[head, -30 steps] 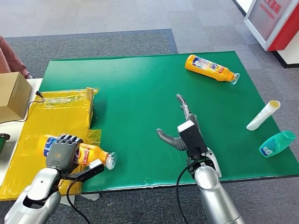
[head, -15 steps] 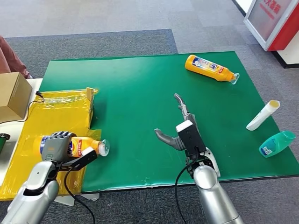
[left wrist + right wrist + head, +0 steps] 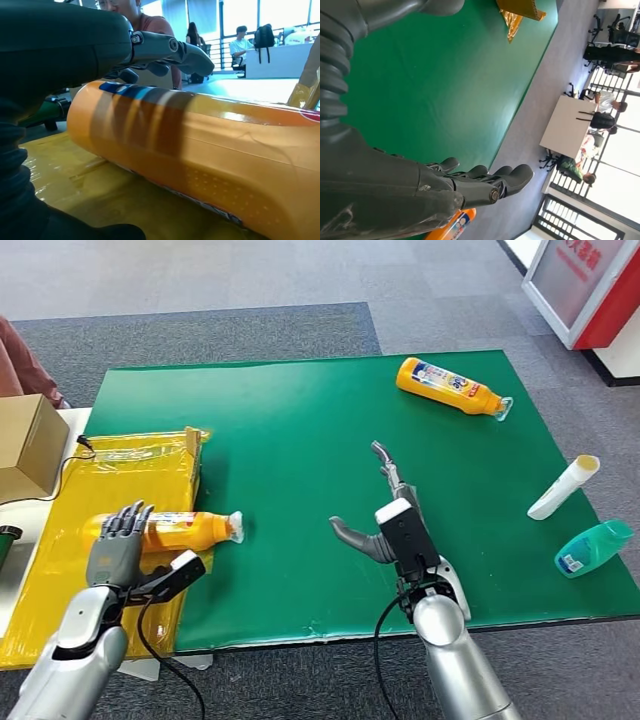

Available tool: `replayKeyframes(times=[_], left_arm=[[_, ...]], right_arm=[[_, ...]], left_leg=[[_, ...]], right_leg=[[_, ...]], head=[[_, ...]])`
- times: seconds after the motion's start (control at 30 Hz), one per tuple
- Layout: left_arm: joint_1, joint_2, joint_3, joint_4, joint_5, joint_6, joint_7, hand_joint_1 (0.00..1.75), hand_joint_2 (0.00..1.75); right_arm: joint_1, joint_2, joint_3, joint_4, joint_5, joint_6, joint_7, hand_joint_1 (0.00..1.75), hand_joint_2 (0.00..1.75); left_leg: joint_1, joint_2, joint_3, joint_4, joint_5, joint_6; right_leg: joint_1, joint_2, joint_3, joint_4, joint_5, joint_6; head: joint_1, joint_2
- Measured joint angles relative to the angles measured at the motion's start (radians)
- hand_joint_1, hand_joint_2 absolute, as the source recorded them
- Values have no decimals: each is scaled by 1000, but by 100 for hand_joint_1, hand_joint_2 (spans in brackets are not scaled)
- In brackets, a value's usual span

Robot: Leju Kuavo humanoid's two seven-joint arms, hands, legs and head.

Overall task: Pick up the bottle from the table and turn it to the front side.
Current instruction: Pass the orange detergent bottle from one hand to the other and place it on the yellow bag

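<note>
**Bottle released on the yellow sheet, both hands empty**

Nearest the robot, the left hand [image 3: 117, 545] hovers over the crinkled yellow plastic sheet [image 3: 45, 580] with its fingers spread and nothing in them. Right under its fingers the orange plastic bottle with a clear cap [image 3: 170, 530] lies on its side, body on the sheet, cap reaching onto the flat green table mat [image 3: 302, 420]. The right hand [image 3: 381, 510] hangs over the middle of the mat, fingers apart, holding nothing. Off to the right lie a teal bottle [image 3: 594, 546] and a white tube with a yellow cap [image 3: 563, 486]; at the far edge rests a second orange bottle [image 3: 451, 386]. A brown cardboard box [image 3: 26, 445] sits at the left. Grey carpet [image 3: 226, 280] surrounds the table, with a red and white stand [image 3: 585, 285] at the far right corner.

A second ago the left hand was wrapped around the bottle nearer the front edge; now the hand has opened and the bottle lies farther away.
</note>
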Motion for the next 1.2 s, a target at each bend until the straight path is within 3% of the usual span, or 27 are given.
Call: replayKeyframes(times=[0.53,0.6,0.73,0.93,1.03,1.2], left_arm=[[10,-18,3,-9,102,-9,-73,0,175],[25,-27,9,-34,239,-47,-153,0,175],[76,-51,55,-131,773,-230,-348,0,175],[211,-72,143,-338,1442,-553,-479,0,175],[262,-85,180,-429,1543,-590,-486,0,175],[306,-95,217,-520,1553,-589,-487,0,175]], right_arm=[[3,0,1,-6,-44,19,-2,0,175],[5,0,1,-7,-45,11,-3,0,175],[8,-2,1,-7,-62,-19,-21,0,175],[12,-18,2,-6,-82,-50,-38,0,175],[21,-24,1,-6,-83,-52,-38,0,175],[40,-31,1,-6,-83,-54,-38,0,175]], left_leg=[[0,0,0,0,0,0],[0,0,0,0,0,0],[0,0,0,0,0,0],[0,1,0,0,-1,0],[0,0,0,0,-1,0],[0,0,0,0,-2,0]], right_leg=[[0,0,1,0,0,0],[0,0,1,0,0,0],[0,0,1,0,0,1],[0,1,0,0,-1,0],[0,1,0,0,-2,0],[0,1,0,0,-2,0]], head=[[0,0],[0,0],[0,0],[0,0],[0,0],[0,0]])
